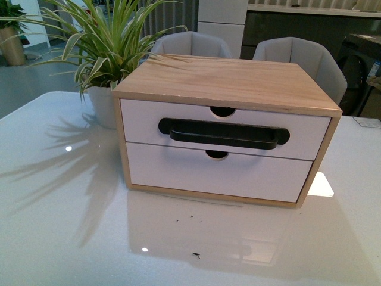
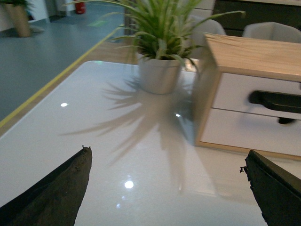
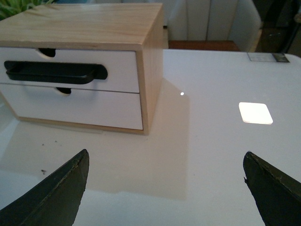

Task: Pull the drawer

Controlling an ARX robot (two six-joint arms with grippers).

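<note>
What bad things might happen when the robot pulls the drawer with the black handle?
The wooden box just stands on the glossy table, so it may slide forward whole instead of the drawer opening. The potted plant sits close beside the box on the robot's left; the left end effector, wide open, might brush its leaves on the way to the black handle.

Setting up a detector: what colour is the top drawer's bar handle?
The handle is black; front view shows it best.
</note>
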